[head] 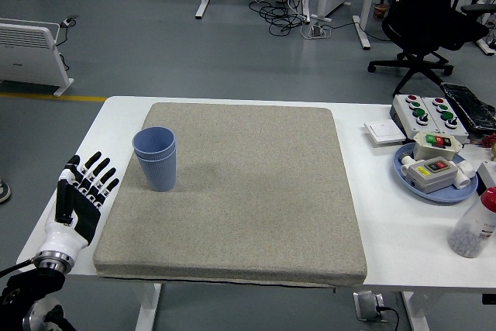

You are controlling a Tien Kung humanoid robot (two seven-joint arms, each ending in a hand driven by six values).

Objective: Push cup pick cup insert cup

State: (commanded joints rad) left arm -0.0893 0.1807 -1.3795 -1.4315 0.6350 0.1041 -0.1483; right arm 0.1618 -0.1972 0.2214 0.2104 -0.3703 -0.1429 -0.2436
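A blue cup [156,159] stands upright on the grey mat [240,191], near its left edge; a ridge below its rim suggests one cup nested in another. My left hand [80,199] is at the table's left edge, fingers spread and empty, below and left of the cup and apart from it. My right hand is out of view.
At the right stand a blue plate [434,190] with button boxes, a grey control box [428,112], a white switch plate [381,131] and a clear bottle with a red cap [474,226]. The mat covers most of the white table [116,125].
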